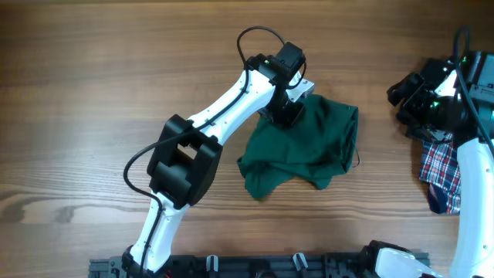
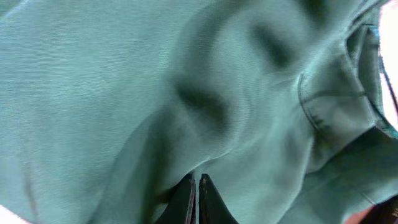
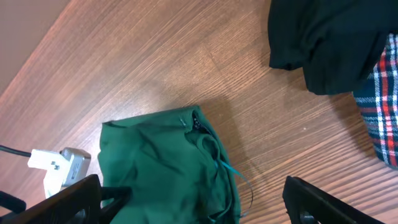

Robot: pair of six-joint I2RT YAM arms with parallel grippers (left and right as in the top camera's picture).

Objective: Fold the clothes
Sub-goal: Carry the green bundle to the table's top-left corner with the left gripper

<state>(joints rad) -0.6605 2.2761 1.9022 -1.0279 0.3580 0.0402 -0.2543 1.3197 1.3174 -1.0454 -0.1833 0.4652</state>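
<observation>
The dark green shirt-like garment (image 1: 305,147) lies crumpled on the wooden desk (image 1: 93,93). It is bunched into an uneven heap, with one lobe hanging toward the front edge and no flat panel showing. The left gripper (image 1: 287,114) sits on the garment's upper left corner. In the left wrist view its jaws are pressed together, with a ridge of green cloth running into their tips, so they seem to pinch a thin layer there. The right gripper (image 3: 191,186) hangs well off to the garment's right with its jaws spread wide and nothing between them. Farther right of the garment lie a black garment (image 3: 317,43) and a red-white-blue plaid cloth (image 1: 441,174), both apart from it.

The main risk is the pinch. It may hold only a single layer near a crease, so a lift could let the cloth slip out. It could also drag the whole heap across the desk without opening it. With only one corner held, the garment would probably hang twisted. A loose teal thread (image 3: 239,180) at the garment's right edge could snag a jaw. A wide sweep to the right could also disturb the other cloths.
</observation>
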